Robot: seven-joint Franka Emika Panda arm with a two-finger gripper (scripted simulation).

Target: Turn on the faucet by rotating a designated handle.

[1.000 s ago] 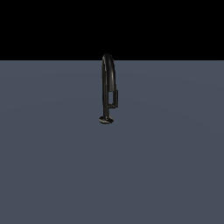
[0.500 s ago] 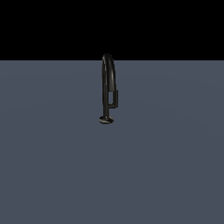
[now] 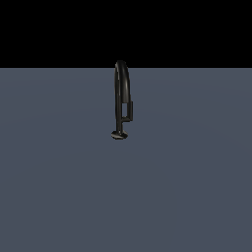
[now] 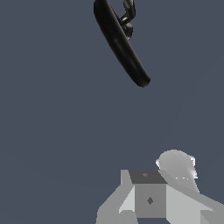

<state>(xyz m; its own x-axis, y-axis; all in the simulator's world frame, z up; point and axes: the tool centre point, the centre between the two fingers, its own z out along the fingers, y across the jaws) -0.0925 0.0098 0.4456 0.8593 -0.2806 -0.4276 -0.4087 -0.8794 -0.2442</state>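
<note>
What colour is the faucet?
Glossy black all over. The faucet shows best in the exterior view, standing against the grey-blue floor.

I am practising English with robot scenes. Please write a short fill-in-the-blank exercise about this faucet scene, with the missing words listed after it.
1. The faucet is glossy and ____ in colour.
2. It stands on a small ____ base on the grey surface.
3. The handle sits on the exterior view's ____ side of the stem.
4. In the wrist view, the gripper is ____ the faucet, not touching it.

Missing words: black; round; right; apart from
</note>
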